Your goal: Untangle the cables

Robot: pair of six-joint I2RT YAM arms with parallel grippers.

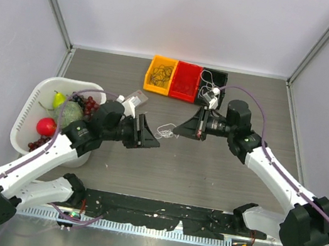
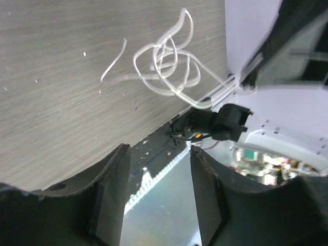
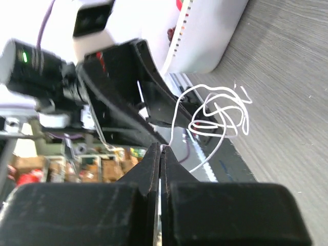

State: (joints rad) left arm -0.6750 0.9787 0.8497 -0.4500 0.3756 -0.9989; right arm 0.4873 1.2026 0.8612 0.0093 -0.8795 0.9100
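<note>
At 9 o'clock in the top view, a white basket (image 1: 31, 99) of fruit (image 1: 46, 126) sits on the grey surface (image 1: 217, 183). The left arm passes over its near right part. The left gripper (image 1: 153, 135) points toward 3 o'clock. Its wrist view shows the jaws partly apart with nothing between them. The tangle lies just beyond their tips, untouched.

The white cable (image 1: 166, 130) is a small loopy bundle near the middle of the surface, between the two grippers, with one loose end sticking out. Whether its lowest loops rest on the surface or hang just above it is hard to say.

At 3 o'clock of the bundle, the right gripper (image 1: 177, 129) points back toward 9 o'clock. Its jaws are pressed together on a strand of the white cable, which runs out from their tips into the loops.

At 12 o'clock, by the far edge, three bins stand touching in a row. From left to right they are an orange bin (image 1: 149, 77) holding dark cable loops (image 1: 161, 71), a red bin (image 1: 182, 92) whose contents blend into its colour, and a black bin (image 1: 223, 77) holding white cables (image 1: 209, 80).
</note>
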